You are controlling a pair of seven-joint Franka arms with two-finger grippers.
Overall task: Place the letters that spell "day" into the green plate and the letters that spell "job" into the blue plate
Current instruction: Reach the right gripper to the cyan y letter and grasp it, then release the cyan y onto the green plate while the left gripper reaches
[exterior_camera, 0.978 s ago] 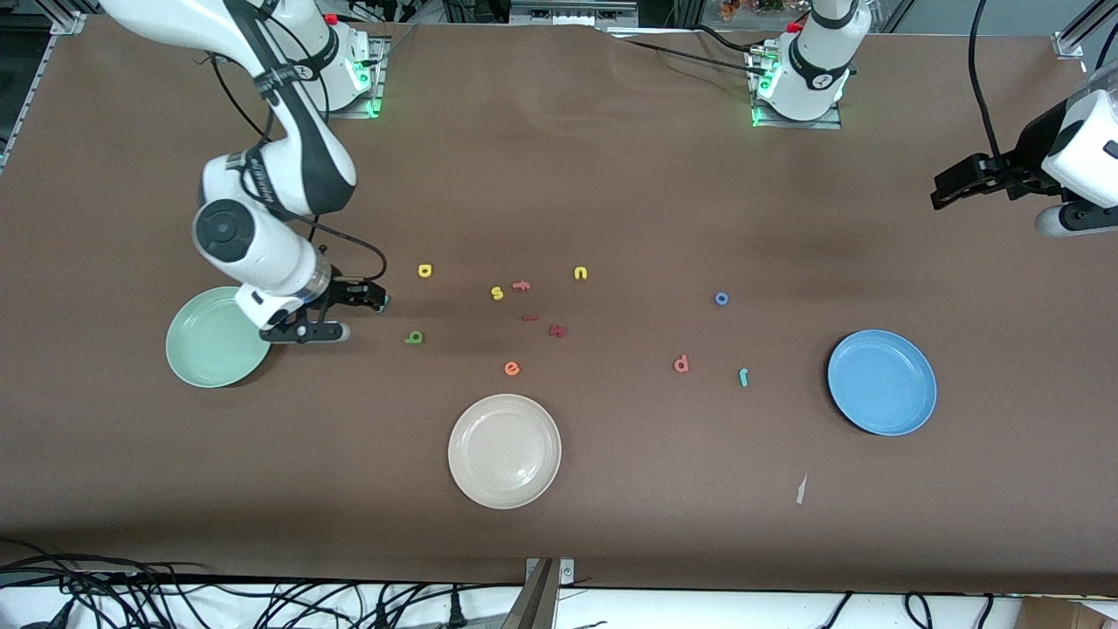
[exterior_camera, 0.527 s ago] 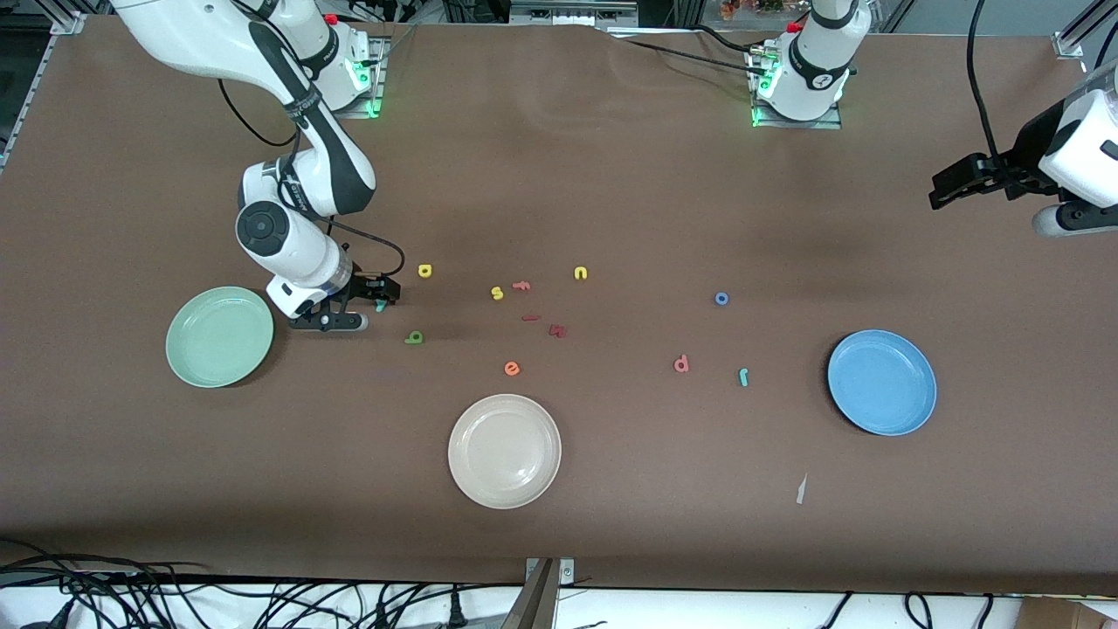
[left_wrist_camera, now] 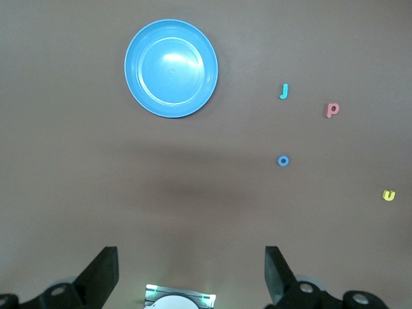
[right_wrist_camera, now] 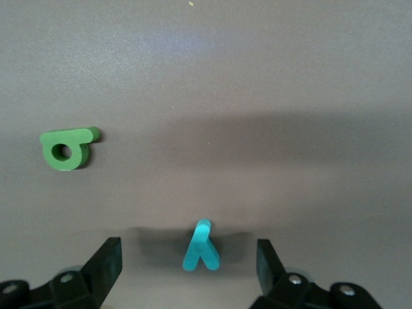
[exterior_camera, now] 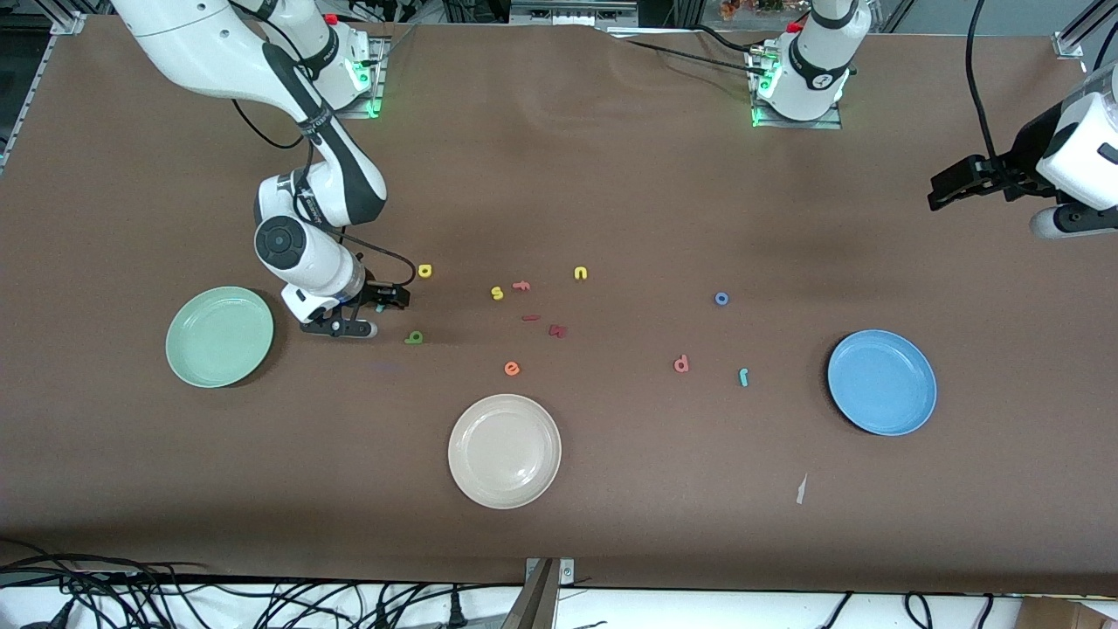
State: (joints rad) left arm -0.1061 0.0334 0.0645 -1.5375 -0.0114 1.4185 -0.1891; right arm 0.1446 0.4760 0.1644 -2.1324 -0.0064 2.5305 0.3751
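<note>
**Front view with both wrist views: grasp of the first "day" letter.**

The right gripper [exterior_camera: 384, 302] is low over the brown table [exterior_camera: 559, 524], in the middle band of the front view toward the right arm's end. Its jaws stand wide, one on each side of the small teal foam "y" [right_wrist_camera: 201, 248], which lies flat between them without touching either. This straddling pose suits a pinch across the letter's narrow width.

The dark green rounded foam letter [exterior_camera: 414, 337] lies just beside the gripper, slightly nearer the front camera. The yellow rounded foam letter [exterior_camera: 425, 271] lies just beside it too, slightly farther off. All three are near the round, pale mint-green plate [exterior_camera: 179, 349], so each carry should be short. That plate holds nothing.

The left gripper [exterior_camera: 939, 190] waits high in the upper part of the front view, over the left arm's end of the table, with its jaws fully spread and empty. From there its wrist camera takes in the round sky-blue plate [exterior_camera: 882, 384], also bare. It likewise shows the blue foam ring "o" [exterior_camera: 721, 299], the teal hooked "j" [exterior_camera: 743, 376] and the salmon-pink stemmed letter [exterior_camera: 681, 363], all loose on the table near that plate.

The cream-white plate [exterior_camera: 505, 451], in the lower centre, and the orange "e" [exterior_camera: 512, 369] belong to neither word.

No letter is placed yet.
</note>
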